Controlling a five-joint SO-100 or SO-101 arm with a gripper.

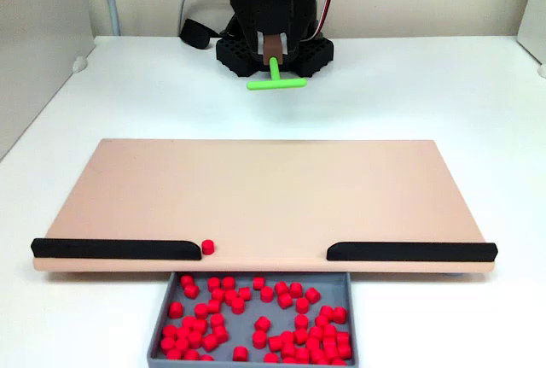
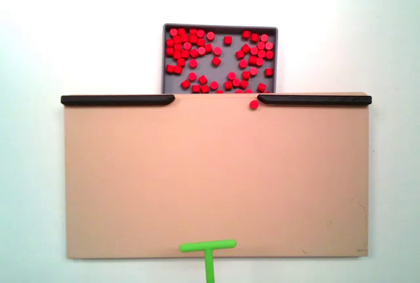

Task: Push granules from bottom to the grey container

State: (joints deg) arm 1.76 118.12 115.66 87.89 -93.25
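Granules (image 1: 264,317): nearly all inside grey container (image 1: 162,321) below beige board (image 1: 256,189); one stray (image 1: 207,247) on the board, touching the tip of a black bar (image 1: 115,249). Second bar (image 1: 409,251) opposite. Gripper (image 1: 273,50) clamps green T-pusher (image 1: 275,83), off the board.

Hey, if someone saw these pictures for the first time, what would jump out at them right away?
The heap of red granules filling the grey tray at the board's edge, then one stray granule left on the beige board, beside the end of a black bar. The bright green T-shaped pusher hangs at the board's far side, under the black arm.
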